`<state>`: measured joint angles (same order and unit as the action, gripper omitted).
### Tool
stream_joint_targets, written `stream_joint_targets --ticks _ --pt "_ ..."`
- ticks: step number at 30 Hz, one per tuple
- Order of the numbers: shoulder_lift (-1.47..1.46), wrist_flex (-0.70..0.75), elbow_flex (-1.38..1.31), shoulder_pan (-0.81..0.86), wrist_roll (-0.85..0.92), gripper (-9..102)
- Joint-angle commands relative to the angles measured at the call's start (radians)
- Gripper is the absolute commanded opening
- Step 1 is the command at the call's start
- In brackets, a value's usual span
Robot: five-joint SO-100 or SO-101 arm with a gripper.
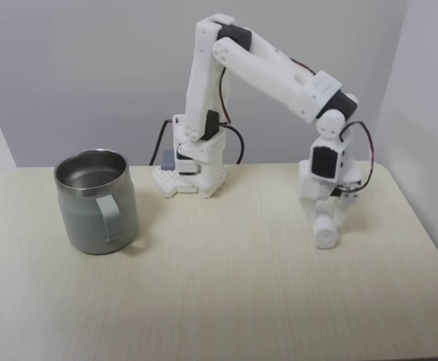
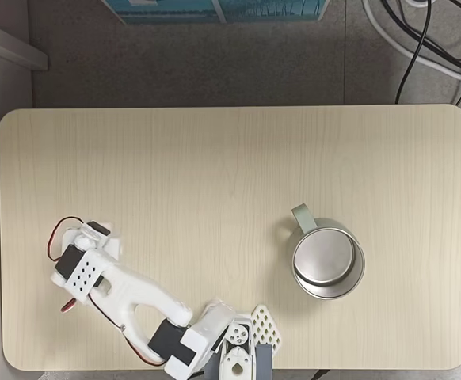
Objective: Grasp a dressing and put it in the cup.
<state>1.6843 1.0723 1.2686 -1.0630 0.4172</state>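
Note:
The dressing (image 1: 325, 235), a small white roll, lies at the table surface on the right in a fixed view, between the fingers of my gripper (image 1: 326, 224). The gripper points down and looks shut on the roll. From above, the gripper (image 2: 94, 236) sits near the table's left edge, and the arm hides the roll. The cup (image 1: 83, 224), a pale grey-green mug with a steel inside, stands upright and empty at the left, handle toward the camera. Seen from above, the cup (image 2: 295, 265) is far to the right of the gripper.
The arm's base (image 1: 196, 171) stands at the back middle of the light wooden table (image 1: 226, 293). From above, the base (image 2: 238, 348) is at the bottom edge. Cables (image 2: 420, 39) and a blue box (image 2: 215, 9) lie on the floor beyond the table.

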Motion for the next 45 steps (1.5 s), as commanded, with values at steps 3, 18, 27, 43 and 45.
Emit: stream_joint_targets --ticks 3,18,27,43,45 --pt "-0.262 0.107 0.021 0.021 -0.072 0" --pt "-0.933 0.623 0.298 0.713 -0.221 0" --pt "-1.017 0.746 0.121 1.465 0.187 0" --pt "-1.091 0.485 -0.344 1.878 0.569 0" --pt "-1.072 0.474 -0.341 1.878 0.565 0"
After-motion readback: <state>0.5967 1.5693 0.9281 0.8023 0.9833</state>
